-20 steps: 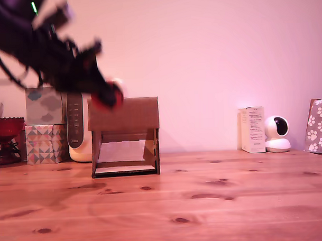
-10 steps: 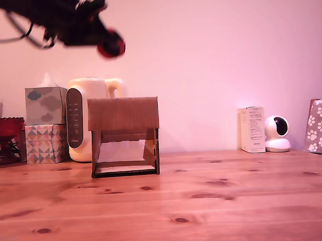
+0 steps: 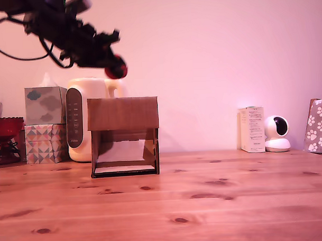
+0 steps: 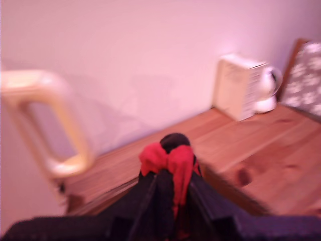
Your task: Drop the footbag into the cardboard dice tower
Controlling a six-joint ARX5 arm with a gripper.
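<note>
1. While the arm reaches in from the exterior view's upper left, the gripper (image 3: 110, 63) hangs in the air above the cardboard dice tower (image 3: 124, 136), with its fingers (image 4: 150, 193) closed on the footbag (image 3: 116, 67).
2. From the wrist view the footbag (image 4: 170, 155) sits squeezed between the two dark fingers, red panels bulging out and a black panel at its far end; that picture is blurred, so the finer detail of the grip is hard to read.
3. A band of clear air separates the footbag from the tower's top edge; it hangs over the tower's left half as the exterior view shows it, inside the left wall's line.
4. The tower stands upright on the wooden bench (image 3: 206, 203), solid brown band above, lower front opening below with a pale sloped ramp inside.
5. Just behind the tower on the exterior view's left stands a cream kettle (image 3: 84, 118), its handle (image 4: 45, 125) looming close in the wrist view.
6. Further left are two stacked tissue boxes (image 3: 43, 124) and a dark red bowl (image 3: 7, 127) at the frame edge.
7. To the exterior view's right of the tower the bench lies open as far as a white box (image 3: 252, 129), a small white camera (image 3: 278, 133) and a paw-print item (image 3: 319, 126) near the wall.
</note>
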